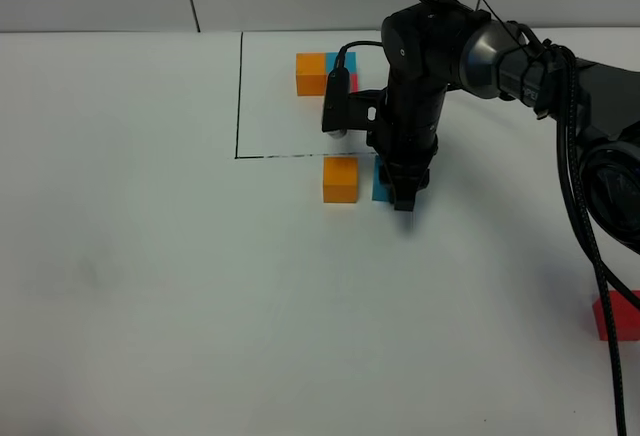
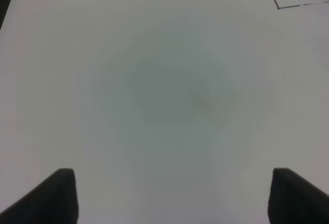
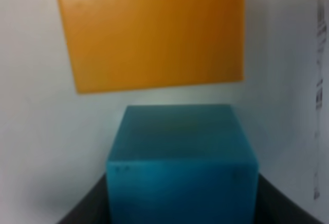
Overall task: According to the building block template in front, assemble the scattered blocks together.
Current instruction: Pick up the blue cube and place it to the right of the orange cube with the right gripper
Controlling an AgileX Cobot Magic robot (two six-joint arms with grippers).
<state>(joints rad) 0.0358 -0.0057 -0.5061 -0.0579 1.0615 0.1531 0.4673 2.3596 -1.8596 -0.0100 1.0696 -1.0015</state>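
**Blue cube held just short of the orange one**

The right gripper is closed on the blue cube, low at the table, apparently to set it beside the orange cube as the framed template shows. A narrow gap separates the two. The red cube lies well apart, to the right. The left gripper hangs wide open, holding nothing.

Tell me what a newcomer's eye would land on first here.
The black right arm dominates the middle, its right gripper clamped on the blue cube, a small gap from the loose orange cube. Behind the black line sits the template trio; a lone red cube lies far off at the high view's right edge.
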